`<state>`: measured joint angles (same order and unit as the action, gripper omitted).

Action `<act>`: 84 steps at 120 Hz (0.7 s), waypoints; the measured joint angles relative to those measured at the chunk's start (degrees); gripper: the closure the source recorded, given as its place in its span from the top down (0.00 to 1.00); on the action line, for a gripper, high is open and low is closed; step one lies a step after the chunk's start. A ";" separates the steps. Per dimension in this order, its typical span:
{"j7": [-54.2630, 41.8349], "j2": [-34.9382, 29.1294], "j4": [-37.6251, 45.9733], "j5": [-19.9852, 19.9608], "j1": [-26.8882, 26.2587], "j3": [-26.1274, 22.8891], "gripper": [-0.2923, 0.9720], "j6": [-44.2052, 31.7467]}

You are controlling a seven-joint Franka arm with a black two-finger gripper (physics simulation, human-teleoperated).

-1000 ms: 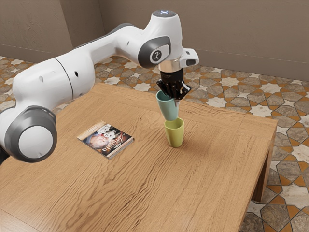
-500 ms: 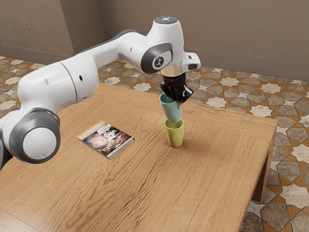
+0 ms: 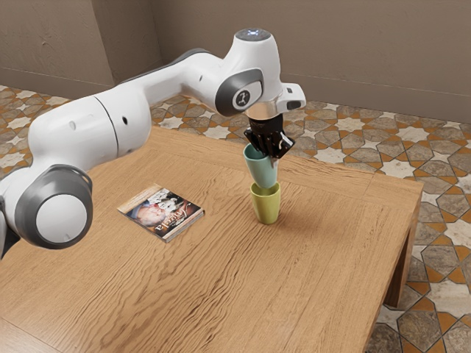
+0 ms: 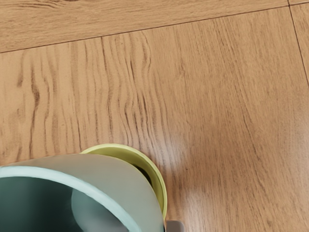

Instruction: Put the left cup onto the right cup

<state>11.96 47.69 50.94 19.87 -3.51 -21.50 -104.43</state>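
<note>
Observed at the table point(image 3: 221, 294): the green cup point(image 3: 266, 204) stands upright on the wood, set in from the far edge and well clear of the edge toward the exterior view's right. The teal cup point(image 3: 260, 168) sits directly above the green cup, tilted, with its base lowered into the green cup's mouth. The gripper point(image 3: 269, 143) is clenched on the teal cup's rim, one finger inside and one outside, on the side toward the exterior view's right. In the wrist view the teal cup point(image 4: 72, 193) overlaps most of the green cup's rim point(image 4: 145, 166), leaving a crescent of that rim exposed, with bare wood point(image 4: 193, 72) all around it. A book point(image 3: 161, 212) lies flat, well apart from the green cup toward the exterior view's left. Open wood extends from the green cup toward the near edge and toward the exterior view's right, giving room on those sides. The arm point(image 3: 147, 110) reaches in above the table from the exterior view's left of the green cup. Count: two cups, one book, one table, one arm.
</note>
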 joint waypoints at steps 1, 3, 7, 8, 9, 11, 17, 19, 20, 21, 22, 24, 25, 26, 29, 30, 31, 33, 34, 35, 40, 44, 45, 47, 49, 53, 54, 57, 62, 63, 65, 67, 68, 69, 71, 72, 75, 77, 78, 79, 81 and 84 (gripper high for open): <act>0.00 0.01 0.03 -0.01 0.00 0.02 0.15 -0.02; 0.00 0.05 0.20 -0.04 0.00 0.06 0.15 -0.05; -0.01 0.12 0.57 -0.08 0.00 0.17 0.15 -0.13; -0.01 0.13 0.64 -0.09 0.00 0.19 0.15 -0.15; -0.01 0.14 0.73 -0.11 0.00 0.20 0.15 -0.17; -0.01 0.16 0.88 -0.13 0.00 0.23 0.15 -0.21; -0.01 0.35 1.17 -0.29 0.00 0.32 0.15 -0.29; -0.01 0.43 1.23 -0.36 0.00 0.36 0.15 -0.32; -0.01 0.47 1.25 -0.39 0.00 0.38 0.15 -0.34; 0.00 0.53 1.27 -0.42 0.00 0.40 0.15 -0.36; -0.01 0.58 1.28 -0.45 0.00 0.41 0.15 -0.40; -0.01 0.69 1.31 -0.49 0.00 0.43 0.15 -0.47; -0.01 0.74 1.32 -0.52 0.00 0.43 0.15 -0.51; -0.01 0.79 1.32 -0.54 0.00 0.44 0.15 -0.55; -0.01 0.90 1.34 -0.59 0.01 0.46 0.15 -0.66; -0.01 0.92 1.35 -0.60 0.02 0.46 0.15 -0.69; -0.01 0.95 1.35 -0.62 0.02 0.46 0.15 -0.73; -0.02 0.98 1.36 -0.64 0.03 0.48 0.15 -0.78; -0.02 0.99 1.36 -0.65 0.03 0.48 0.15 -0.81; -0.03 1.01 1.36 -0.65 0.02 0.49 0.15 -0.84; -0.06 1.04 1.37 -0.66 0.01 0.52 0.15 -1.04; -0.09 1.06 1.37 -0.64 0.01 0.54 0.15 -1.19; -0.10 1.06 1.37 -0.64 0.01 0.54 0.15 -1.23; -0.11 1.06 1.37 -0.63 0.00 0.55 0.15 -1.30; -0.13 1.07 1.37 -0.62 0.00 0.56 0.15 -1.36; -0.18 1.07 1.37 -0.69 0.00 0.55 0.19 -1.46; -0.19 1.08 1.37 -0.72 0.00 0.56 0.20 -1.49; -0.24 1.14 1.37 -0.83 0.00 0.55 0.25 -1.55; -0.31 1.20 1.38 -0.97 0.01 0.55 0.32 -1.64; -0.32 1.22 1.38 -1.00 0.02 0.56 0.34 -1.65; -0.35 1.25 1.38 -1.04 0.04 0.57 0.37 -1.68; -0.38 1.29 1.38 -1.07 0.05 0.57 0.40 -1.71; -0.39 1.31 1.38 -1.09 0.06 0.56 0.41 -1.72; -0.40 1.33 1.38 -1.11 0.07 0.56 0.43 -1.73; -0.43 1.35 1.38 -1.13 0.10 0.57 0.45 -1.75; -0.44 1.37 1.38 -1.15 0.11 0.57 0.46 -1.76; -0.48 1.43 1.38 -1.18 0.13 0.58 0.50 -1.79; -0.50 1.45 1.38 -1.20 0.15 0.58 0.52 -1.81; -0.51 1.46 1.38 -1.21 0.15 0.58 0.53 -1.82; -0.52 1.47 1.38 -1.21 0.15 0.58 0.54 -1.82; -0.54 1.48 1.38 -1.23 0.16 0.58 0.55 -1.84; -0.58 1.49 1.38 -1.25 0.17 0.58 0.58 -1.86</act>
<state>11.39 49.18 52.32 18.62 -3.35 -20.91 -106.28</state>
